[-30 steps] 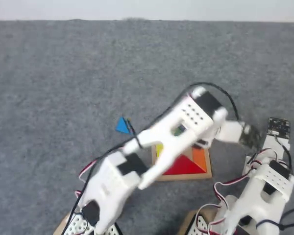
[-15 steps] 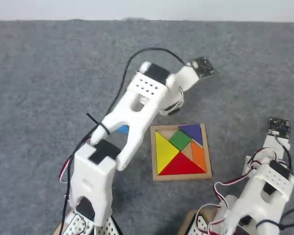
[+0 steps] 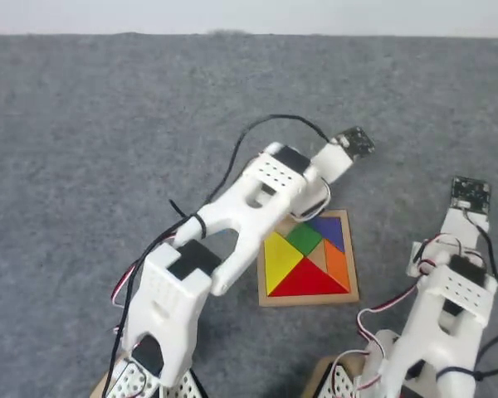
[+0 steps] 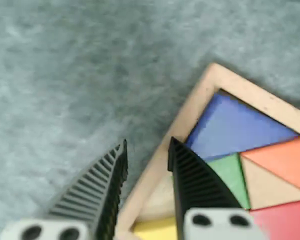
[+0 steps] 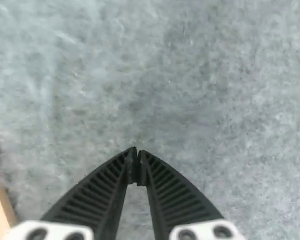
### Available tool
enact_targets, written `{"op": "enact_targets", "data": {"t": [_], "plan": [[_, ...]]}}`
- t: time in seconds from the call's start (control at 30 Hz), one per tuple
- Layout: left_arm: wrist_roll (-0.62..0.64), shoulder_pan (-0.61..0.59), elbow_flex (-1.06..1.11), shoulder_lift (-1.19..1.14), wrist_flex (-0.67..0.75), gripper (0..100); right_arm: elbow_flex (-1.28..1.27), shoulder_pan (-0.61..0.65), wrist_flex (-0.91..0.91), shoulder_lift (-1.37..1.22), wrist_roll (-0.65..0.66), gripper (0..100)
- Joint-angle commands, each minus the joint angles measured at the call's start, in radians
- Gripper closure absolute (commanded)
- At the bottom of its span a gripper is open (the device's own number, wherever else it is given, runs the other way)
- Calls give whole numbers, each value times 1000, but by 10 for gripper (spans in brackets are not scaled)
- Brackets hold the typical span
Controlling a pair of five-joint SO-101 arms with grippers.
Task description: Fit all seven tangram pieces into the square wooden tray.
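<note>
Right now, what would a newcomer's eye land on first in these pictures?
The square wooden tray of bright tangram pieces on the grey carpet, with the white left arm stretched over it. Its left hand hangs open astride the tray's rim, while the right hand sits shut above bare carpet.

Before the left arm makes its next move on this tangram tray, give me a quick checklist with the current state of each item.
1. Left hand open and empty: ok.
2. Left hand clear of tray: not ok, fingers straddle its rim.
3. Tray filled: not ok, bare wood gap beside the green piece.
4. Right hand shut, empty, over carpet: ok.
5. Next piece located: ok, blue triangle seen earlier left of the tray, now hidden by the left arm.
</note>
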State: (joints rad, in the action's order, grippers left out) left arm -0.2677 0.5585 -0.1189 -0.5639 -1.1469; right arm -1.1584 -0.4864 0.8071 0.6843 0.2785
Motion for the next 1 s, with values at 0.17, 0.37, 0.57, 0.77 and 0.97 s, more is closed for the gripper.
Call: {"op": "enact_targets", "data": {"t": [0.17,0.37,0.57,0.77,0.97], "plan": [[11,29,22,35,11,870,89,25,35,5,-17,990],[120,-106,24,206,-57,870,95,51,33,5,-15,990],[302,-354,47,427,-149,870,115,162,48,4,-15,989],[368,-580,320,591,-107,870,284,384,219,-5,-18,989],[457,-795,647,755,6,867,414,723,292,-22,-18,989]]}}
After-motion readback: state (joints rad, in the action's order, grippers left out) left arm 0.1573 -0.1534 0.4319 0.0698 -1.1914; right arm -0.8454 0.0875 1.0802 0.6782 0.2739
